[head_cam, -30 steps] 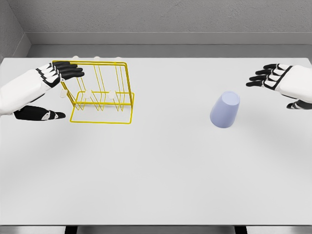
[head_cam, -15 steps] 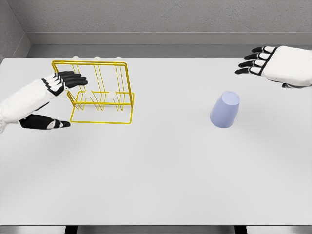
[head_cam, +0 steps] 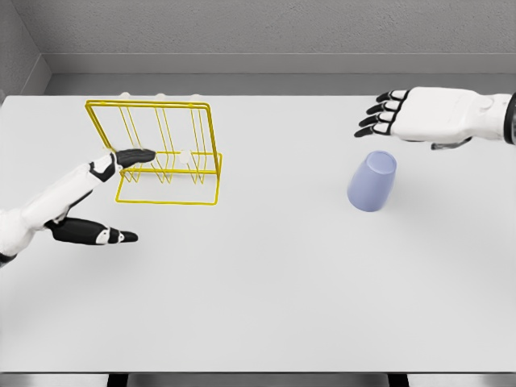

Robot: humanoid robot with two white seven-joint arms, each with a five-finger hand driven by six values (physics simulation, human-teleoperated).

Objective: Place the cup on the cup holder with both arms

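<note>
- The left hand [head_cam: 97,197] comes in from the near left, fingers spread and holding nothing. Its dark fingertips [head_cam: 137,155] reach the left end of the rack, level with the lower wires; whether they touch the wire I cannot tell. The thumb points right, low over the table [head_cam: 258,298].
- The rack [head_cam: 157,153], a yellow wire cup holder, stands upright on the far left part of the table, its long side running left to right. It carries nothing.
- The cup [head_cam: 372,182], pale lilac, stands on the table right of centre, well apart from the rack. It appears upside down, the narrow base on top and leaning a little toward the far right.
- The right hand [head_cam: 403,117] hovers above and just beyond the cup, palm turned down and left, fingers loosely extended, gripping nothing. It does not touch the cup.
- The relation that matters: the cup lies just near of and below the right hand, so the right hand is by far the closer one. It would likely need to come down and toward the near side to close round the cup's wall.
- The left hand is moving toward the near side and right, not steadying the rack, I judge.
</note>
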